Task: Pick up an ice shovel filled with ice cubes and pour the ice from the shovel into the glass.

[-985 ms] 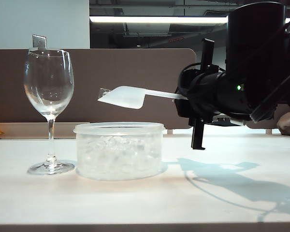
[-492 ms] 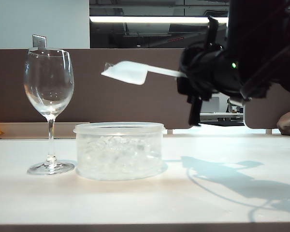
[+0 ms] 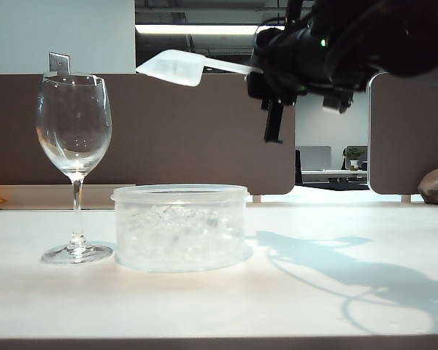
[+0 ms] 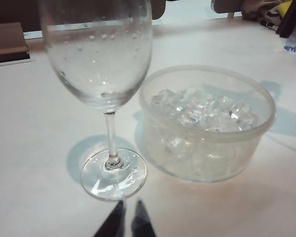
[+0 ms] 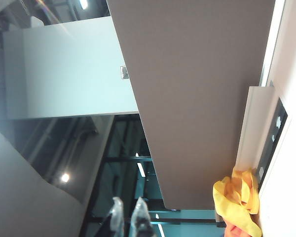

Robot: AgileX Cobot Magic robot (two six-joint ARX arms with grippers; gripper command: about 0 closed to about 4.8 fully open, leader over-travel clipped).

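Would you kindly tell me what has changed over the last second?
The right gripper, shut on the shovel, rose and carried it up from just above the tub to high above it. Glass, tub and left gripper stayed put.

obstacles: glass point(image 3: 74, 164) and ice tub point(image 3: 180, 227) stand close together on the table point(image 3: 292, 306) | free: table right of tub is open | right gripper point(image 3: 266, 73) is high above tub
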